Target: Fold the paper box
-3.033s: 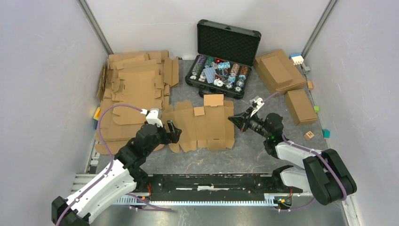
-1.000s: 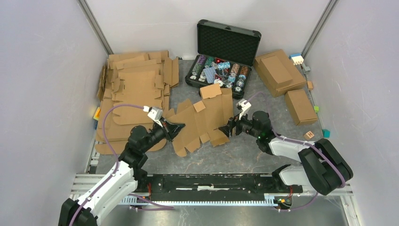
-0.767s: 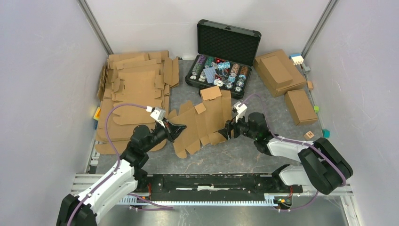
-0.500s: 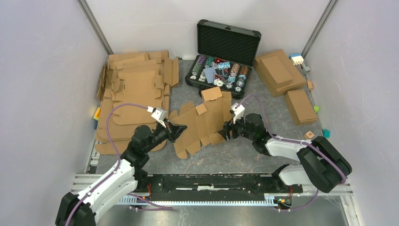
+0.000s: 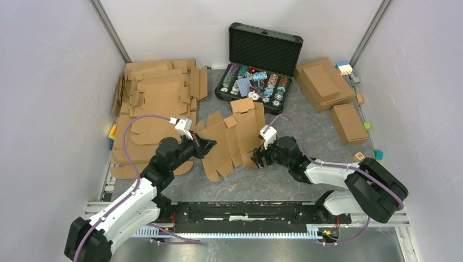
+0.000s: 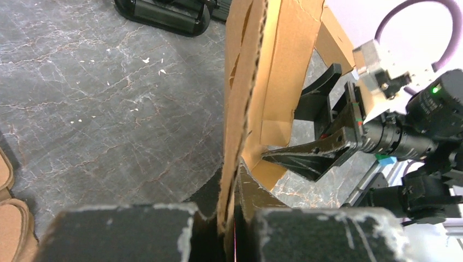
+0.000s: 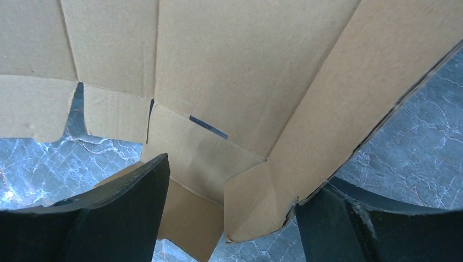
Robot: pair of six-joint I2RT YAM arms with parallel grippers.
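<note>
Cardboard fills the middle of the overhead view. The paper box (image 5: 232, 139), an unfolded plain brown blank, is tilted up off the grey marbled table (image 5: 284, 183) between the two arms, just in front of the open black case (image 5: 262, 60) of poker chips. The left gripper (image 5: 206, 146) is clamped on its left edge, and the right gripper (image 5: 255, 159) meets its lower right corner. A stack of identical blanks (image 5: 158, 93) lies at far left and two folded boxes (image 5: 327, 87) at far right. A wooden cube (image 5: 358, 156) carries a mark too small to read.

Left wrist view: the blank stands on edge, pinched between closed fingers (image 6: 136, 234).

Right wrist view: black fingers (image 7: 109, 218) stand wide apart astride a bent corner flap, without pinching it.
</note>
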